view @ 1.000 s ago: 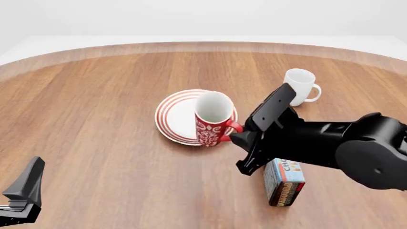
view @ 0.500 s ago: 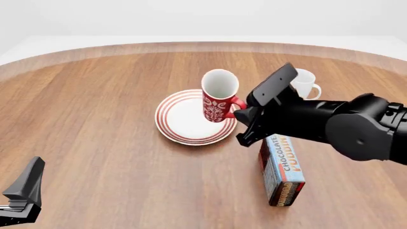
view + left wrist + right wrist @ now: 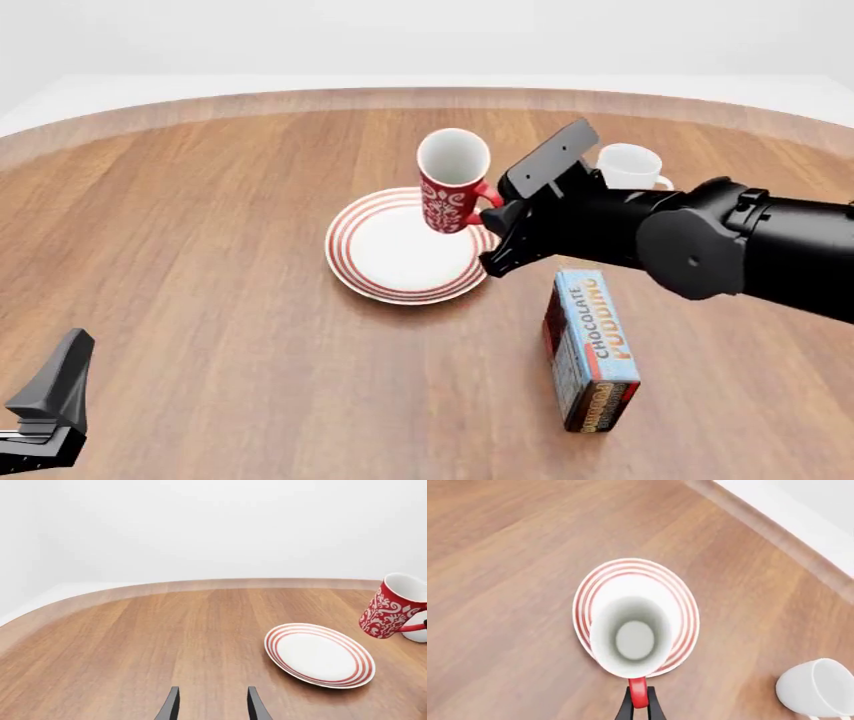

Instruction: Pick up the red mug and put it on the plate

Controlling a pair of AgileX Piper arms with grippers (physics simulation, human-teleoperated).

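- The tall red ceramic mug with white ornamental pattern (image 3: 453,193) hangs in the air above the far right part of the round white plate with concentric red rings (image 3: 387,262), clear of its surface and tilted a little, its white mouth facing up and toward the camera in the front view.
- The right end effector (image 3: 637,705) pinches the mug's red loop handle (image 3: 637,696); the right wrist view shows its two dark fingers (image 3: 624,709) pressed against either side of the handle, looking straight down into the mug's white interior with the plate's rings showing around it.
- The right arm (image 3: 694,245) reaches in from the right side of the front view, its black body crossing between the plate and the plain white mug (image 3: 629,167).
- That white mug stands upright on the brown wooden table (image 3: 200,220), behind the right arm and well apart from the plate.
- A blue chocolate pudding box (image 3: 593,350) lies on the table near the front, to the right of the plate and apart from it.
- The left end effector (image 3: 211,707) sits low at the near left corner, its two dark fingertips (image 3: 170,707) spread apart with nothing between them, well away from the plate.
- In the left wrist view the red mug shows lifted beside the plate's far side.
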